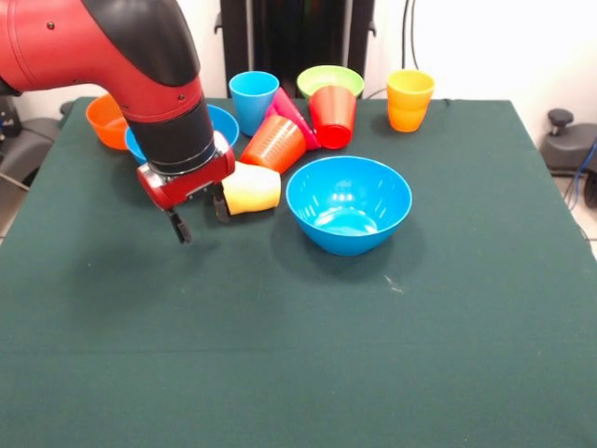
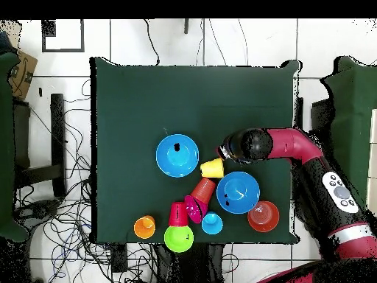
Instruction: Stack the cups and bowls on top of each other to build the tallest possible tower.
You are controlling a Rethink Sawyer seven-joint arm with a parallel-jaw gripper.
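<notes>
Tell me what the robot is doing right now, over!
Gripper open, low over the table beside the tipped pale yellow cup. Nothing held. No tower yet: cups and bowls loose. Big blue bowl close by.

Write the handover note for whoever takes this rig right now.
Pincer: open, empty, low over the table beside the pale yellow cup, which lies on its side.
Near it: a large blue bowl upright and empty; an orange cup tipped over, leaning among a pink-red cup and a red cup standing mouth down.
Behind: light blue cup and yellow-orange cup upright, lime-green bowl, second blue bowl and orange bowl partly behind the arm.
Done: no deliberate tower visible.
Left: all stacking.
</notes>
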